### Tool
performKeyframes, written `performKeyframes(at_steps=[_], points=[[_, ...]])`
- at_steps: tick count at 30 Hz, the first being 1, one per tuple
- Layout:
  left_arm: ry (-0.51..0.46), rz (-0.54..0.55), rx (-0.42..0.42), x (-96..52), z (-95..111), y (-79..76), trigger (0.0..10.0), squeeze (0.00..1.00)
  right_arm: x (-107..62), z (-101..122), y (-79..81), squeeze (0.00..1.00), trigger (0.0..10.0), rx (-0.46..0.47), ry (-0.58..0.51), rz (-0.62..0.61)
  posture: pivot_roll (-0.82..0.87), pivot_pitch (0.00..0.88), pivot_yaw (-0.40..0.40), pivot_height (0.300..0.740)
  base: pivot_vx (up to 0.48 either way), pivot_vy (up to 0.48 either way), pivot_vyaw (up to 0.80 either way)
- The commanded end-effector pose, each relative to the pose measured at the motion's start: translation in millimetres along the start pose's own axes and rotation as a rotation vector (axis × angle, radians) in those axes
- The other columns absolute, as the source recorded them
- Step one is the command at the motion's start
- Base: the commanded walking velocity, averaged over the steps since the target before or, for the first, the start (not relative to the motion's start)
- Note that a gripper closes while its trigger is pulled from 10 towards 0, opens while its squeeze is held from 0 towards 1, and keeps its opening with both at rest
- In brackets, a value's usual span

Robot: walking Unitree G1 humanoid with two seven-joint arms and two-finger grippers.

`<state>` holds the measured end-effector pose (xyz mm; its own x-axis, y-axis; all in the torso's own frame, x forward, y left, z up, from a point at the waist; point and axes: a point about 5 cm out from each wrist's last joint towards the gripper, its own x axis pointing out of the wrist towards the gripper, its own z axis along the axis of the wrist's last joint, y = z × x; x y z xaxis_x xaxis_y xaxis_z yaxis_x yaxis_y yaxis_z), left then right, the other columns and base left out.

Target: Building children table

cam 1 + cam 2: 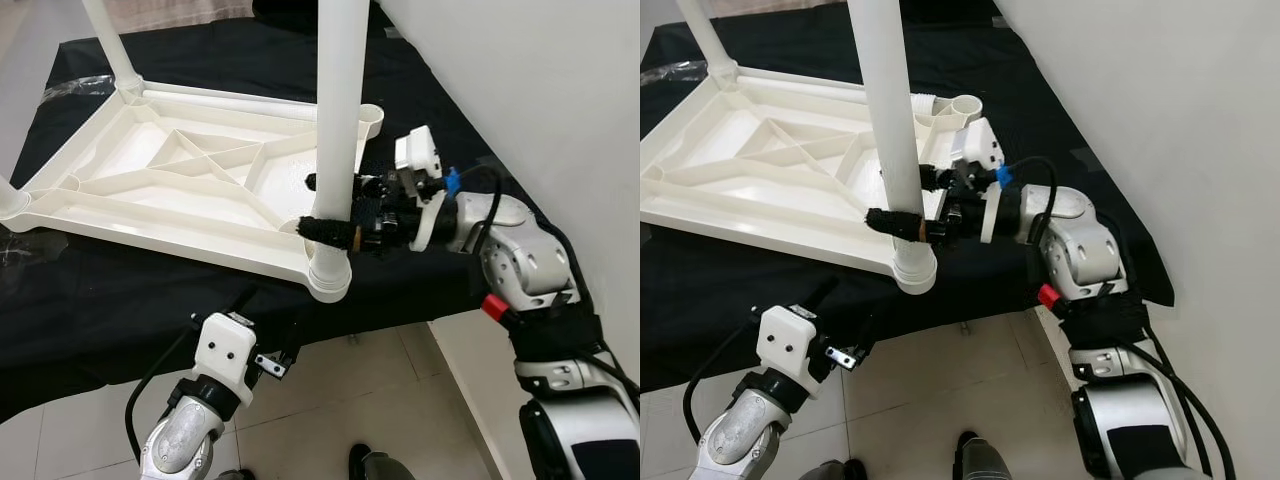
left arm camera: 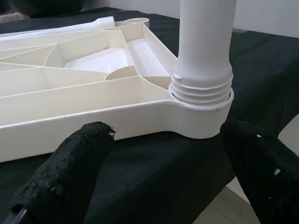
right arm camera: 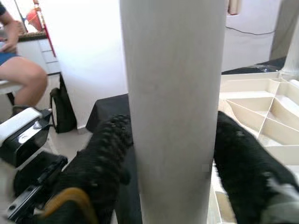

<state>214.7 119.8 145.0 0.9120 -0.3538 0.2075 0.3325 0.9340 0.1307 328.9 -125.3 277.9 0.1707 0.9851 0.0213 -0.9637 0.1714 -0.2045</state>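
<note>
Black-draped desk [image 1: 90,310] carries the white children's tabletop [image 1: 170,185], upside down, ribbed underside facing up. It lies flat, near corner reaching toward the desk edge. One table leg [image 1: 338,110] stands in the near corner socket [image 1: 329,274], long axis vertical, free end pointing up (threads at its base still show above the socket in the left wrist view, so probably not fully seated).

Right hand [image 1: 330,215] pinches the leg low down, one finger on each side. Left hand [image 2: 163,177] hovers low at the desk edge, fingers spread, holding nothing.

Step in hand, as I judge it: screwing the leg home. Keep it plumb, twist without side load, avoid cross-threading.
</note>
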Motion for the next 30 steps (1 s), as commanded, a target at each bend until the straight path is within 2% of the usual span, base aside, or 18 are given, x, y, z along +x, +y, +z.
performKeyframes(at_steps=[1,7,11,12,14,15,16,17,18,19,20,22,23,26,27,29,30], points=[[0.025,0.0,-0.012,-3.9,-5.4,-1.3,10.0,0.0,0.2,1.7,2.0,0.0,0.0,-0.015,-0.01,0.033,0.0,0.241,-0.01,0.74,0.0,0.0,0.0],[0.025,0.002,-0.015,-5.2,-5.2,-2.2,10.0,0.0,-4.5,-6.1,7.9,0.0,0.0,-0.022,0.026,0.015,0.0,0.243,-0.009,0.74,0.0,0.0,0.0],[0.028,0.001,-0.017,-6.8,-5.6,-3.1,10.0,0.0,-9.1,-13.2,12.6,0.0,0.0,-0.022,0.043,-0.05,0.0,0.231,-0.013,0.74,0.0,0.0,0.0],[0.03,-0.001,-0.018,-7.9,-6.0,-3.5,10.0,0.0,-10.7,-21.6,15.3,0.0,0.0,-0.019,0.076,-0.121,0.0,0.225,-0.019,0.74,0.0,0.0,0.0],[0.033,-0.004,-0.018,-9.1,-6.1,-3.0,10.0,0.0,-11.5,-40.1,16.2,0.0,0.0,0.038,0.129,-0.355,0.0,0.238,-0.026,0.74,0.0,0.0,0.0],[0.033,-0.004,-0.017,-9.1,-5.8,-2.0,10.0,0.0,-8.5,-52.6,18.3,0.0,0.0,0.065,0.173,-0.545,0.0,0.247,-0.02,0.74,0.0,0.0,0.0],[0.033,-0.004,-0.017,-9.1,-5.8,-2.0,10.0,0.0,-8.5,-52.6,18.3,0.0,0.0,0.065,0.173,-0.545,0.0,0.247,-0.02,0.74,0.0,0.0,0.0],[0.033,-0.004,-0.014,-9.0,-5.2,-0.7,10.0,0.0,-7.2,-62.9,21.6,0.0,0.0,0.083,0.216,-0.741,0.0,0.25,-0.018,0.74,0.0,0.0,0.0],[0.033,-0.004,-0.014,-9.0,-5.2,-0.7,10.0,0.0,-7.2,-62.9,21.6,0.0,0.0,0.083,0.216,-0.741,0.0,0.25,-0.018,0.74,0.0,0.0,0.0],[0.033,-0.002,-0.014,-9.1,-4.5,0.2,10.0,0.0,1.2,-80.9,46.5,0.0,0.0,0.124,0.29,-0.788,-0.01,0.267,-0.013,0.74,0.0,0.0,0.0],[0.033,-0.002,-0.014,-9.1,-4.5,0.2,10.0,0.0,1.2,-80.9,46.5,0.0,0.0,0.124,0.29,-0.788,-0.01,0.267,-0.013,0.74,0.0,0.0,0.0],[0.032,-0.003,-0.011,-9.3,-3.2,0.1,10.0,0.0,17.5,-100.0,83.8,0.0,0.0,0.216,0.351,-0.825,-0.01,0.267,-0.003,0.74,0.0,0.0,0.0],[0.031,-0.004,-0.009,-9.3,-2.7,-0.4,10.0,0.0,22.2,-102.9,92.4,0.0,0.0,0.247,0.358,-0.834,-0.01,0.267,-0.003,0.74,0.0,0.0,0.0],[0.032,-0.005,-0.008,-10.0,-3.2,-0.9,10.0,0.0,26.9,-99.6,87.5,0.0,0.0,0.24,0.339,-0.858,0.0,0.269,-0.003,0.74,0.0,0.0,0.0],[0.035,-0.005,-0.009,-9.0,-5.0,-1.2,10.0,0.0,27.7,-94.2,72.7,0.0,4.8,0.203,0.317,-0.865,0.0,0.243,-0.011,0.74,0.0,0.0,0.0],[0.035,-0.005,-0.01,-8.3,-5.6,-1.6,10.0,0.0,27.4,-92.0,67.2,0.0,4.8,0.188,0.308,-0.861,0.0,0.24,-0.013,0.74,0.0,0.0,0.0],[0.034,-0.005,-0.012,-7.8,-6.2,-2.1,10.0,0.0,26.4,-88.9,61.8,0.0,10.0,0.166,0.306,-0.878,-0.01,0.234,-0.017,0.74,0.0,0.0,0.0]])
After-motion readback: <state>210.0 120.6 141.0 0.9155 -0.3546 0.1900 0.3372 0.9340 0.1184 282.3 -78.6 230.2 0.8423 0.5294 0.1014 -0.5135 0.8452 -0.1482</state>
